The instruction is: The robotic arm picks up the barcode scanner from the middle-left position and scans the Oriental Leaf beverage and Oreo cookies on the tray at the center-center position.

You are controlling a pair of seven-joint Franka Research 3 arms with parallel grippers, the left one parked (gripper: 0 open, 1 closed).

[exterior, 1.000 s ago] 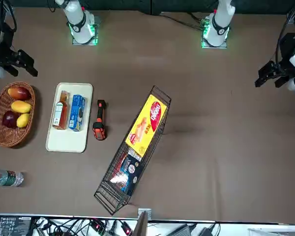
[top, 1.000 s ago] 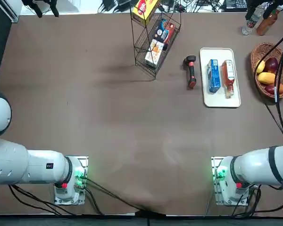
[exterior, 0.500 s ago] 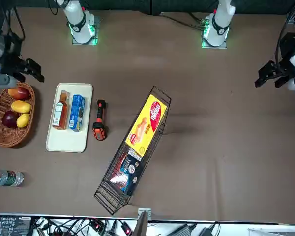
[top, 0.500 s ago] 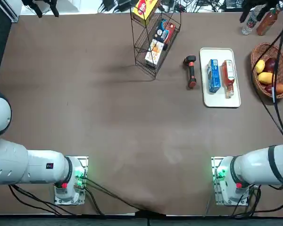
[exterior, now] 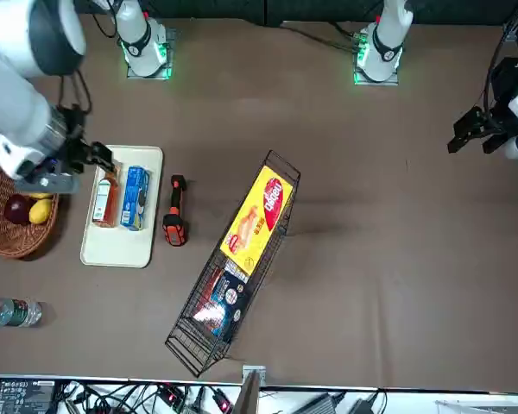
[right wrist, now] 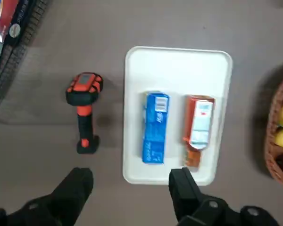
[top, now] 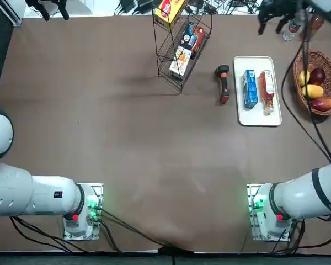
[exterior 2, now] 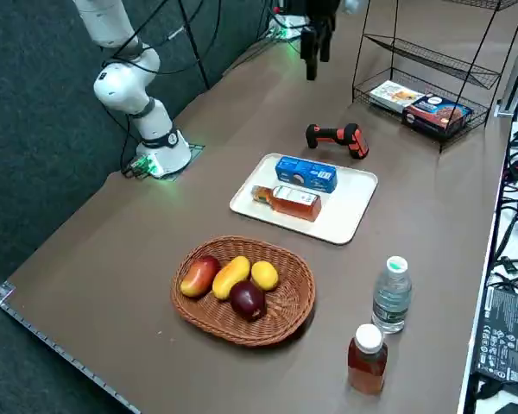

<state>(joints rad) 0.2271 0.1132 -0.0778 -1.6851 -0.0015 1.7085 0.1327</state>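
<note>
The orange-and-black barcode scanner [top: 223, 84] [exterior: 173, 222] [exterior 2: 337, 136] [right wrist: 85, 110] lies on the table beside the white tray [top: 257, 117] [exterior: 116, 246] [exterior 2: 345, 211] [right wrist: 179, 70]. The blue Oreo cookies [top: 250, 88] [exterior: 135, 197] [exterior 2: 305, 172] [right wrist: 154, 127] and the Oriental Leaf beverage [top: 266, 91] [exterior: 106, 194] [exterior 2: 285, 200] [right wrist: 198, 129] lie side by side on that tray. My right gripper [top: 269, 22] [exterior: 91, 157] [exterior 2: 315, 60] [right wrist: 131, 173] hangs open and empty, high above the table. It looks down on the tray and the scanner and touches nothing.
A tilted wire rack [top: 182, 44] [exterior: 237, 267] holding snack packets stands beyond the scanner. A wicker fruit basket [top: 317, 83] [exterior 2: 285, 310] [right wrist: 280, 136] sits on the tray's other side. A water bottle [exterior 2: 390, 293] and a reddish-brown bottle [exterior 2: 365, 358] stand near the table's far corner.
My right gripper has swung from over the fruit basket's side toward the tray and scanner. Nothing on the table has moved.
</note>
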